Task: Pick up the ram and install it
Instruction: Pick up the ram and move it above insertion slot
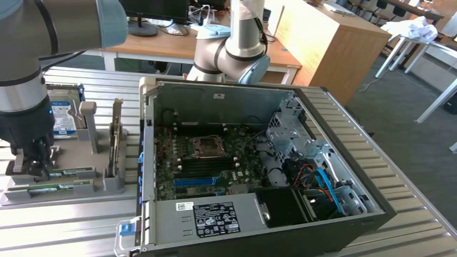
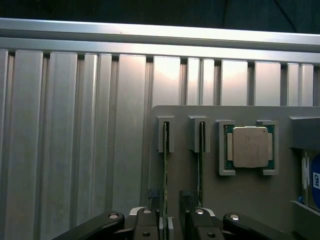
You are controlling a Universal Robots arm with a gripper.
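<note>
Ram, a long thin green circuit-board stick [image 1: 57,186] [image 2: 165,150], stands on edge in its slot on the flat grey holder plate [image 1: 71,197] [image 2: 250,200].
The black two-fingered gripper [image 1: 30,170] [image 2: 170,225] hangs low over one end of it, jaws partly open and straddling the stick. A second green memory stick [image 1: 71,172] [image 2: 200,145] stands in the neighbouring slot, and a square silver processor chip [image 2: 249,146] sits just beyond it. The holder rests on a ribbed aluminium table [image 1: 400,160] [image 2: 75,150], at the exterior view's left of an open black computer case [image 1: 371,214], well apart from its green motherboard [image 1: 207,166].
</note>
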